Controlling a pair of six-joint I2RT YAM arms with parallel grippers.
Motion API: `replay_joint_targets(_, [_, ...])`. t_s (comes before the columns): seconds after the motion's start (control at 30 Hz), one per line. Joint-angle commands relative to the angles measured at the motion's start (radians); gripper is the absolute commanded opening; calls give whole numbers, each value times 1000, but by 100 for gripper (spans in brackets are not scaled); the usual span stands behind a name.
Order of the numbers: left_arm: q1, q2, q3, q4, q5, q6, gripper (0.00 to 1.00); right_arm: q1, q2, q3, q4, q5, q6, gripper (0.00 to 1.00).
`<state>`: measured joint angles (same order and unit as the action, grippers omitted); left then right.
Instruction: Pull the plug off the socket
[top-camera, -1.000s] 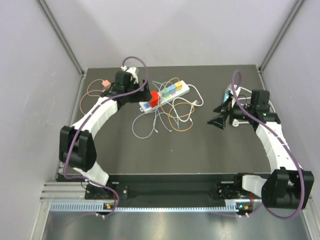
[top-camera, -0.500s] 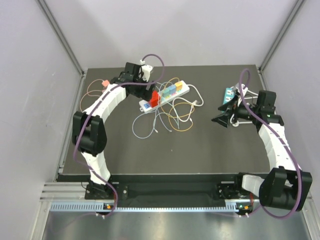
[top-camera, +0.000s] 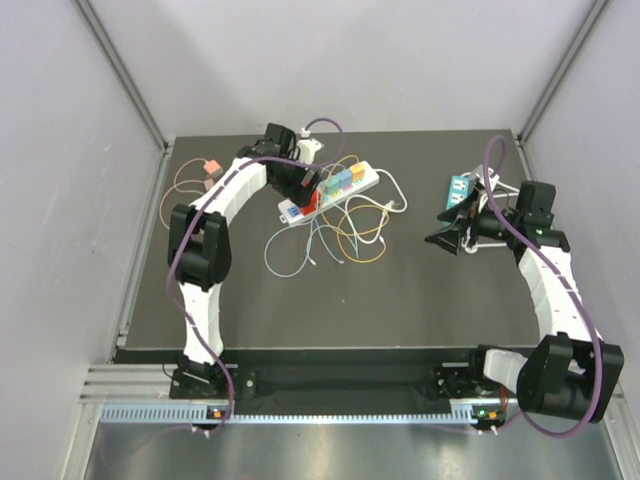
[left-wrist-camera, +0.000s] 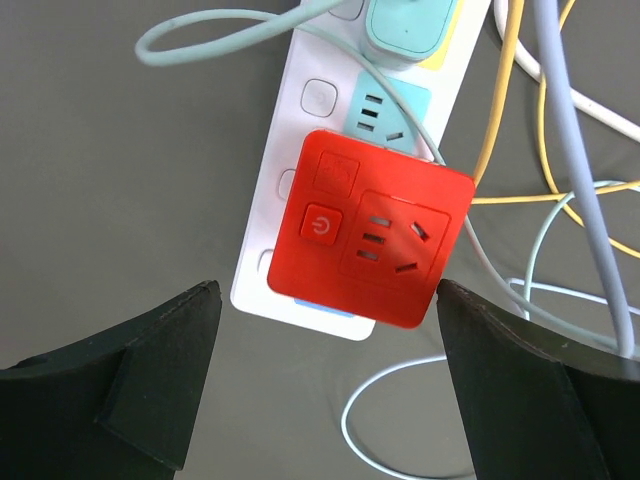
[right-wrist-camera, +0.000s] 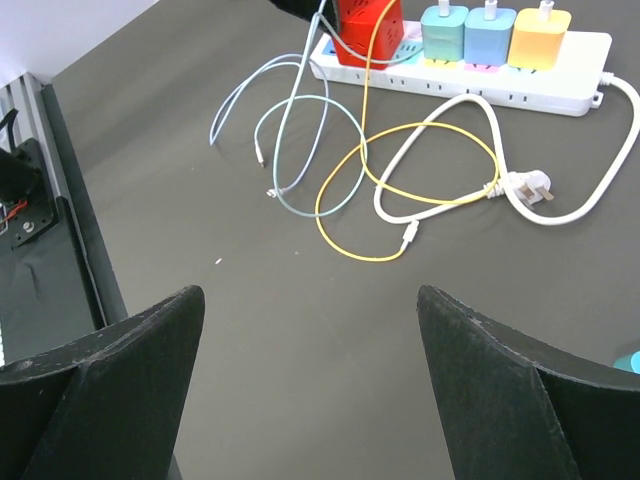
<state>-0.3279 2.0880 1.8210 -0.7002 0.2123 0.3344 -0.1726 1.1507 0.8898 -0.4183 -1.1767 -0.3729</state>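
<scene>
While plugged in, the red plug (left-wrist-camera: 370, 228) stands upright.

The strip (top-camera: 370, 182) lies slantwise at the back middle of the tabletop (top-camera: 400, 300). The plug (left-wrist-camera: 370, 240) sits on its left end, beneath the left end effector (left-wrist-camera: 328, 300). Cables (top-camera: 335, 238) sprawl before the strip. The right end effector (top-camera: 447, 228) is well to the right.

Wide-spread tool (right-wrist-camera: 310, 295), red plug (right-wrist-camera: 368, 30), seemingly seated
</scene>
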Motion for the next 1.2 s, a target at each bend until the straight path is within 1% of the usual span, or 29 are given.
replay_joint_targets(0.0, [-8, 23, 67, -15, 27, 40, 93, -15, -16, 6, 41, -44, -11, 87])
replay_joint_targets(0.27, [-54, 82, 101, -19, -22, 83, 90, -22, -5, 11, 38, -49, -4, 87])
replay_joint_targets(0.47, [-77, 125, 138, -39, -93, 97, 83, -28, -2, 11, 33, -55, -4, 87])
replay_joint_targets(0.53, [-80, 127, 144, -41, -103, 95, 78, -28, -3, 12, 30, -58, -4, 87])
replay_joint_targets(0.6, [-82, 129, 150, -42, -113, 94, 68, -30, -2, 12, 32, -60, -3, 87])
replay_joint_targets(0.63, [-82, 129, 153, -44, -111, 94, 60, -30, -2, 12, 32, -61, -3, 87])
replay_joint_targets(0.67, [-82, 129, 158, -47, -116, 91, 38, -30, -2, 12, 30, -61, -3, 87])
replay_joint_targets(0.73, [-82, 127, 159, -47, -111, 81, 22, -31, 0, 14, 29, -63, -4, 87])
replay_joint_targets(0.77, [-82, 121, 159, -47, -108, 77, 2, -31, 0, 14, 27, -63, -4, 87])
replay_joint_targets(0.8, [-82, 119, 159, -47, -108, 71, 0, -31, -2, 15, 27, -64, -3, 87])
replay_joint_targets(0.87, [-82, 103, 158, -39, -93, 29, 0, -33, -2, 14, 29, -63, -3, 87])
replay_joint_targets(0.9, [-80, 93, 156, -29, -64, 16, 0, -31, -2, 12, 29, -61, -3, 87])
replay_joint_targets(0.97, [-76, 61, 146, -7, -25, -58, 0, -33, 0, 12, 30, -64, -1, 87])
replay_joint_targets(1.0, [-74, 47, 138, 29, 31, -90, 0, -33, 1, 11, 32, -70, 0, 87])
replay_joint_targets(1.03, [-69, 17, 127, 53, 67, -165, 0, -33, 1, 9, 42, -72, 15, 87])
replay_joint_targets(1.1, [-59, -15, 74, 109, 136, -253, 0, -33, 4, -2, 64, -80, 37, 87])
replay_joint_targets(1.13, [-54, -43, 54, 172, 183, -329, 0, -31, 6, -5, 85, -81, 61, 87])
replay_joint_targets(1.17, [-54, -55, 16, 197, 224, -374, 0, -30, 7, -14, 98, -83, 75, 87])
